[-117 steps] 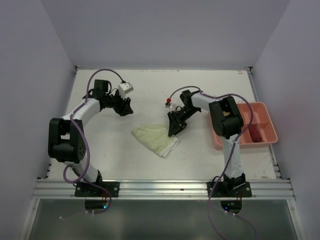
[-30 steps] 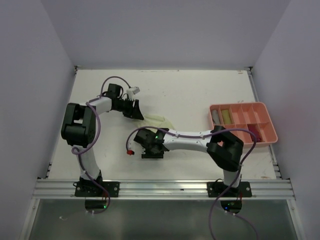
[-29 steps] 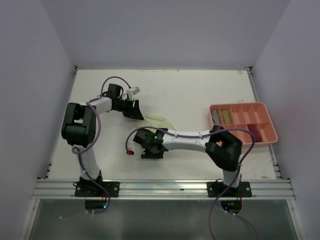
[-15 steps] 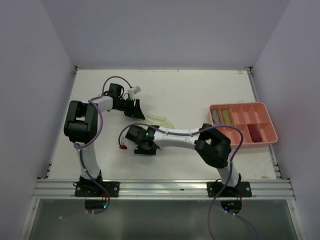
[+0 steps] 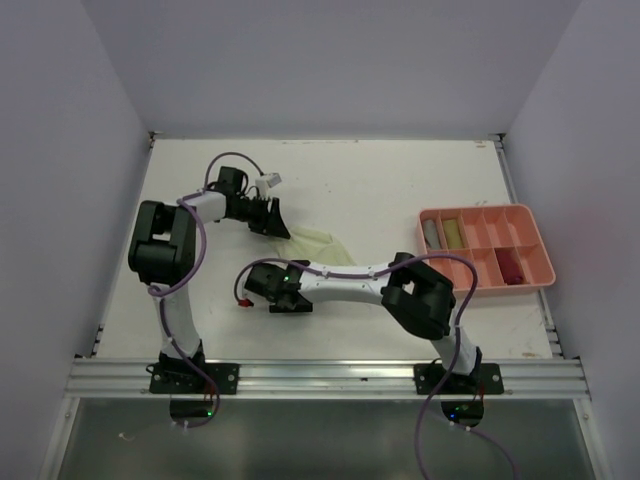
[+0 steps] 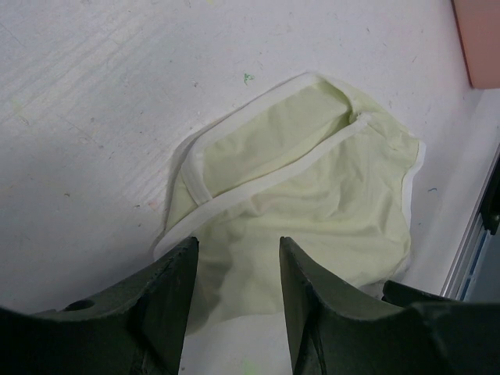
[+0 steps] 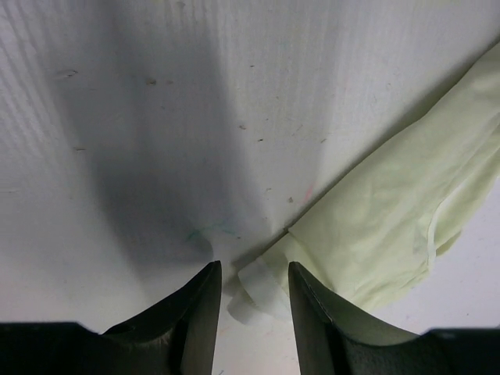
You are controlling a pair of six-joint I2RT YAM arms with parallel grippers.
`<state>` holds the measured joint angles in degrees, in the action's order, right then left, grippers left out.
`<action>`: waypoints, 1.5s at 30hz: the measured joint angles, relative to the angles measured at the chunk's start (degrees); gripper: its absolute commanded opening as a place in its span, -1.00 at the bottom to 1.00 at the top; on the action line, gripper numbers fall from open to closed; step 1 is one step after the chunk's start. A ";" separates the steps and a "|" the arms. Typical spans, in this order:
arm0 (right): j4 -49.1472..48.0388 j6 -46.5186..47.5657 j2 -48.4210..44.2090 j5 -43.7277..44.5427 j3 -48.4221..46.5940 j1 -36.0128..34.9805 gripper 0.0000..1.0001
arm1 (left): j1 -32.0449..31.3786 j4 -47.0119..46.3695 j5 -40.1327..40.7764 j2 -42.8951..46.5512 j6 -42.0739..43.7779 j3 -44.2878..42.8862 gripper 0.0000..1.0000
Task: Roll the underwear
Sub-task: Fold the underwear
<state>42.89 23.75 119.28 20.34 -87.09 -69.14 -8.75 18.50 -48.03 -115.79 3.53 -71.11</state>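
**Bracketing a Pale Garment Beside the Sorting Tray**

Flanking a pale yellow-green cloth underwear [image 5: 322,243] with two robot grippers, the white-hemmed piece lying spread and rumpled on the flat white table [image 5: 400,180], well to the left of the salmon-pink plastic compartment tray [image 5: 480,209]. Hovering low at the garment's end farthest from the tray with the left gripper [image 6: 237,246], dark fingers standing partly apart and straddling the hemmed edge, cloth lying loose in the gap, not pinched. Stretching the right arm [image 5: 350,272] leftward from the tray's side, setting the right gripper [image 7: 254,267] at a corner also turned away from the tray, jaws partly apart around a white-hemmed tip; hard to tell whether touching either finger. Keeping a grey cloth roll [image 5: 430,233] and an olive-tan roll [image 5: 451,232] side by side in the tray's left compartments, a dark red roll [image 5: 508,266] farther right.
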 measured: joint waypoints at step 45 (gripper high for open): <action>-3.50 3.34 0.44 7.39 5.03 -3.23 -1.00 | 0.04 0.17 -0.42 -0.74 0.02 -0.72 0.04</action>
<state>39.40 27.09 119.72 27.73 -82.06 -72.38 -8.71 18.68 -48.45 -116.53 3.55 -71.83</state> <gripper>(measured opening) 0.010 0.516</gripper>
